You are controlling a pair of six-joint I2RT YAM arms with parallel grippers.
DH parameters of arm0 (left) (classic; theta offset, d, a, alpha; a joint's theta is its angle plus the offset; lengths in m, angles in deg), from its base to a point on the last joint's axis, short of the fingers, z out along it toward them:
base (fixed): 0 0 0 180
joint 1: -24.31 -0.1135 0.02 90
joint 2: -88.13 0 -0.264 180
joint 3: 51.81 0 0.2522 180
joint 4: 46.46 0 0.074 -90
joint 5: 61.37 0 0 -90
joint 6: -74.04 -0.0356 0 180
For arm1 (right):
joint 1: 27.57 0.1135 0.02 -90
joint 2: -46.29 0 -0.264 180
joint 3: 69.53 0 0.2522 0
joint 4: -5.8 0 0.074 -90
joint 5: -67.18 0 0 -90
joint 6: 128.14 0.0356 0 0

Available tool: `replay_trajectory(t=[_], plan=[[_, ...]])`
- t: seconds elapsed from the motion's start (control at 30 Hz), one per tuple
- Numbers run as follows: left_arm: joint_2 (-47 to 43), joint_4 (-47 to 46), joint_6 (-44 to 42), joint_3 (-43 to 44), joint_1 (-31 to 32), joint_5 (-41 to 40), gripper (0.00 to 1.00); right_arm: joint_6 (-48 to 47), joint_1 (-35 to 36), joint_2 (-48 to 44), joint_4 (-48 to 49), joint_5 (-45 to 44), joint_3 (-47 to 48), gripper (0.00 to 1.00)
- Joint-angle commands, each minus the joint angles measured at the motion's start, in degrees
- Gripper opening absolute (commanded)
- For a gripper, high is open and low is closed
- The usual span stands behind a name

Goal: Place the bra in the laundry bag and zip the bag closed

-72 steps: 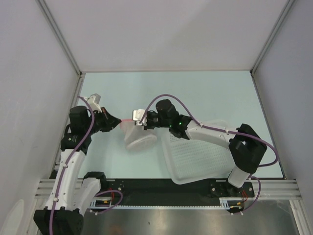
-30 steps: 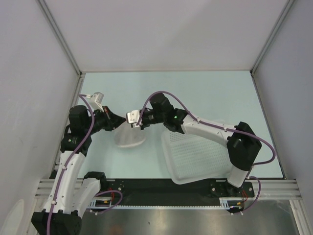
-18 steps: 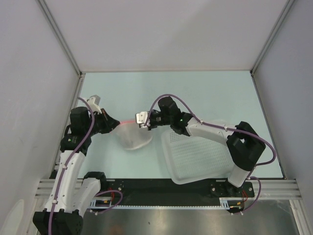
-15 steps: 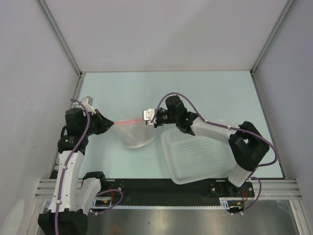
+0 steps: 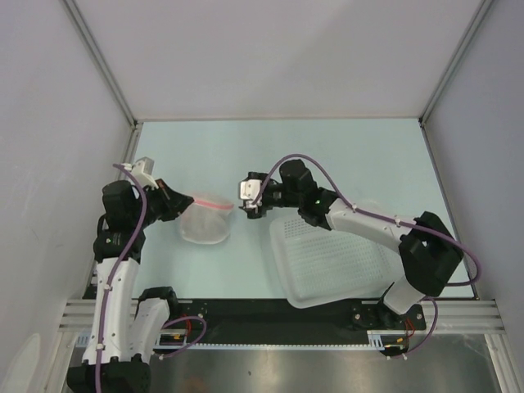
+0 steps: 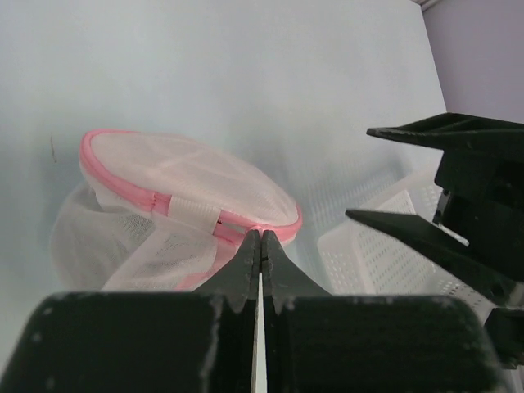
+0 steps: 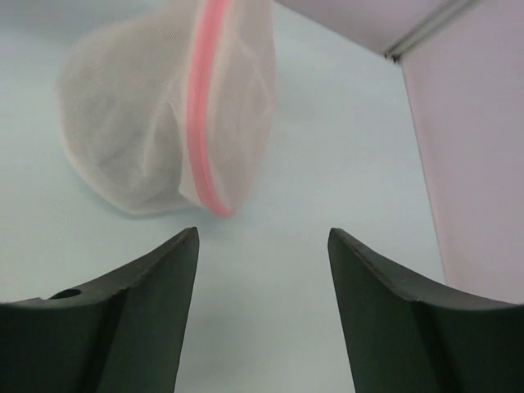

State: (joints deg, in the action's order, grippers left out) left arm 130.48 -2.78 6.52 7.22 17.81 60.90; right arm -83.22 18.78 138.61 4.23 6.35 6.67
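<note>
The laundry bag, a rounded white mesh pouch with pink trim, lies left of centre. My left gripper is shut on its pink rim. In the left wrist view the bag bulges to the left of the pinch. My right gripper stands open a short way to the right of the bag, with nothing between its fingers. In the right wrist view the bag sits ahead of the fingertips, apart from them, its pink trim a single line. The bra is hidden from all views.
A white perforated plastic basket lies tilted at the front right under the right arm, and shows in the left wrist view. The right gripper's black fingers show there too. Grey walls close in the table on three sides.
My right gripper has opened and let go of the bag's rim. The bag has sagged toward my left gripper, leaving a gap between bag and right gripper.
</note>
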Motion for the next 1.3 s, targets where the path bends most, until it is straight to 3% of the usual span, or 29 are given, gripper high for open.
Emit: replay_trajectory(t=[0.0,0.17,0.4,0.63,0.67,0.77,0.8,0.9,1.27], plan=[[-0.95,-3.89,0.99,1.92,1.49,3.32,0.00,-0.28,6.38,-4.16,0.20,-2.89,4.80,0.72],[-1.65,-4.33,1.43,1.48,2.55,3.06,0.00,2.01,9.28,0.49,0.91,-2.45,9.37,0.71],[-2.18,-4.25,1.95,1.83,2.99,3.41,0.00,5.17,10.87,5.07,1.87,-2.10,12.71,0.57],[-2.01,-4.69,2.04,2.27,3.34,3.67,0.00,7.64,11.40,7.53,3.02,-3.14,13.15,0.52],[-2.01,-4.77,2.13,2.27,3.34,3.85,0.00,7.73,11.40,8.14,2.76,-3.50,13.33,0.48],[-2.09,-4.86,1.78,2.10,3.43,3.68,0.00,6.85,11.22,9.02,1.97,-4.47,13.50,0.24],[-2.18,-4.86,1.60,2.10,3.51,2.81,0.00,6.24,10.87,9.29,1.79,-4.73,13.50,0.12],[-2.18,-2.67,1.16,2.53,3.43,-4.02,0.00,4.66,9.90,9.81,1.00,-5.35,13.33,0.00],[2.56,-1.70,1.16,3.50,2.02,-8.80,0.00,1.40,3.40,10.34,-1.55,-8.51,13.15,0.00]])
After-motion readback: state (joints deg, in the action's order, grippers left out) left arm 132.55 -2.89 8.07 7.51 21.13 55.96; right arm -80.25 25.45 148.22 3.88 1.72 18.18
